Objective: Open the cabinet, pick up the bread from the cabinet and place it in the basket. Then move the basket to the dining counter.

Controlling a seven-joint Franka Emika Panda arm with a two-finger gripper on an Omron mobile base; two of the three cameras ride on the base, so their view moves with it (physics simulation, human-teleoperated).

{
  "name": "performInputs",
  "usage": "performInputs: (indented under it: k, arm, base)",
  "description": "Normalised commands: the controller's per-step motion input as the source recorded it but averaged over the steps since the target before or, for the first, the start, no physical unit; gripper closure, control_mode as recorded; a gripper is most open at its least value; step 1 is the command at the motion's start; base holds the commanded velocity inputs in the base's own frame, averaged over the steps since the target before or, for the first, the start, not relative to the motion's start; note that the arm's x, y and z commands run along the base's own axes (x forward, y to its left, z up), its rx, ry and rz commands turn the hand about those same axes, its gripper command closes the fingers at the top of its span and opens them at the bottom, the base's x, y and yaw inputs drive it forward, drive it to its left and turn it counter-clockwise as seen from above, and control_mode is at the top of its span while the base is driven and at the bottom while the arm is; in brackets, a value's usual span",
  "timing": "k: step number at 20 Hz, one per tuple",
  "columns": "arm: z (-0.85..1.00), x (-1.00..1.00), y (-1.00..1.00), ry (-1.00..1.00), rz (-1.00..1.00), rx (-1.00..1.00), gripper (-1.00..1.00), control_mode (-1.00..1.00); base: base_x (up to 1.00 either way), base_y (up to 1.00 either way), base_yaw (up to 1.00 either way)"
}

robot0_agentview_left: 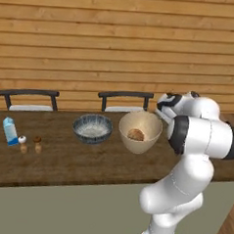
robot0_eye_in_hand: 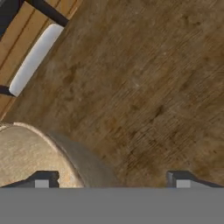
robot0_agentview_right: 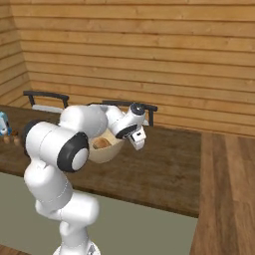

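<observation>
Gripper jaws stand wide apart and grip nothing, you see, one finger over the rim of the basket. One bread lies inside that basket on the dining counter. Left of the basket: one patterned bowl, two shakers, one carton. Behind it, two chairs.

Your left base view looks forward and down from behind the arm's left side, taking in the long desk, the basket and the plank wall at middle range. Your right base view faces the same desk, basket and wall from behind the arm's right side, with the arm in the foreground. Your hand view sits close above the desk, looking down along the tool, with the basket's rim at its lower left.
</observation>
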Motion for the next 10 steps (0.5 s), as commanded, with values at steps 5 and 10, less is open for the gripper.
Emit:
performInputs:
  k: [5, 10]
  arm:
    - [0.90, -0.46, -0.01, -0.20, -0.03, -0.09, -1.00, -1.00]
    - [0.65, -0.82, -0.02, -0.26, -0.06, -0.03, -1.00, -1.00]
  base:
    - [0.00, 0.00, 0.00]
    - [0.00, 0.00, 0.00]
